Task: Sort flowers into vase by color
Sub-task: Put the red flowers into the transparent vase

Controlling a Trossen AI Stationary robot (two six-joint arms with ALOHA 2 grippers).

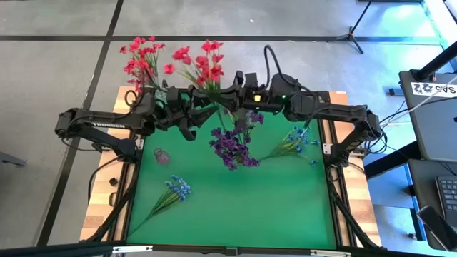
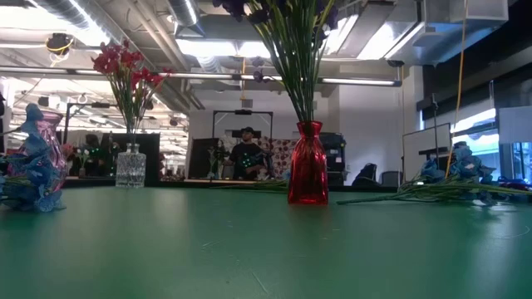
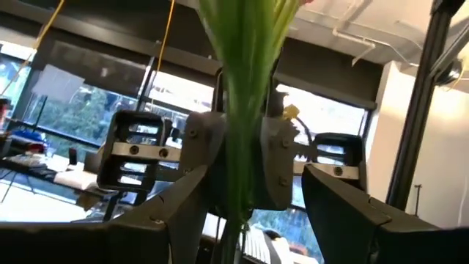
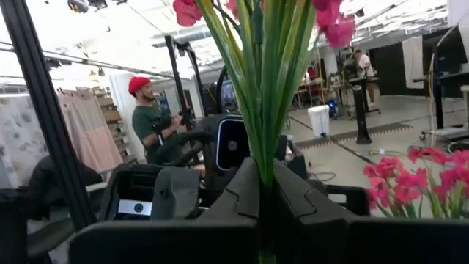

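Observation:
A sprig of red-pink flowers (image 1: 200,64) stands upright high over the table's far edge, between my two grippers. My right gripper (image 4: 265,180) comes from the right and is shut on its green stems. My left gripper (image 3: 253,209) comes from the left and is open, with one finger on either side of the same stems (image 3: 245,132) and a gap to each. Purple flowers (image 1: 232,146) stand in a red vase (image 2: 307,178). More red flowers (image 1: 143,61) stand in a clear vase (image 2: 130,166). Both grippers are outside the low view. My right gripper pinches the bundle of green stems (image 4: 265,150) between its two fingers, below the blossoms. The fingers come about level from the table's right side and lie across the stems. The sprig stands upright above the fingers, lifted clear of the table.
Two light blue sprigs lie on the green mat, one near left (image 1: 175,189) and one at the right (image 1: 296,143). A small pinkish vase (image 1: 161,155) stands at the left. The mat's near right part is bare. A person (image 4: 150,117) shows in the room beyond.

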